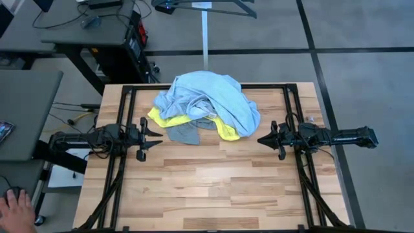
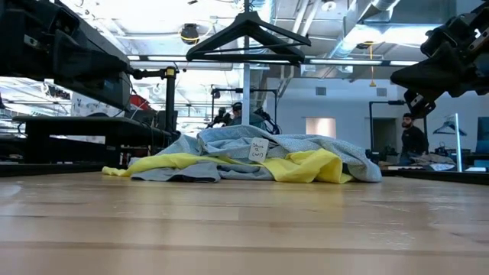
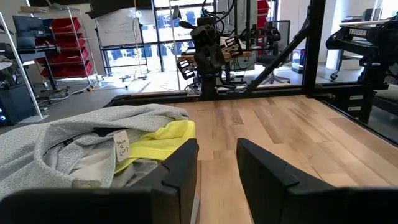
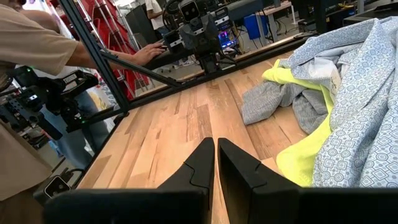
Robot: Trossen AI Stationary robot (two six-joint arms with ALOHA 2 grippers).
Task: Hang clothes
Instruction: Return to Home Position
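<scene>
Leaving pale-blue shirt [image 1: 213,97] heaped over neon-yellow T-shirt [image 1: 226,131] and grey T-shirt [image 1: 183,134], unhung, at the far middle of the worktop [image 1: 213,188]. Holding left claw [image 1: 160,139] open and right claw [image 1: 262,138] pinched shut, both empty, flanking the pile. Risking snagged fabric on any inward swing

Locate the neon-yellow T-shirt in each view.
High view: yellow T-shirt peeking out below the light-blue shirt.
Low view: yellow T-shirt in two low patches.
Left wrist view: yellow T-shirt beside the white tag.
Right wrist view: yellow T-shirt beside the grey T-shirt.
Shared landmark: the light-blue shirt over it.
</scene>
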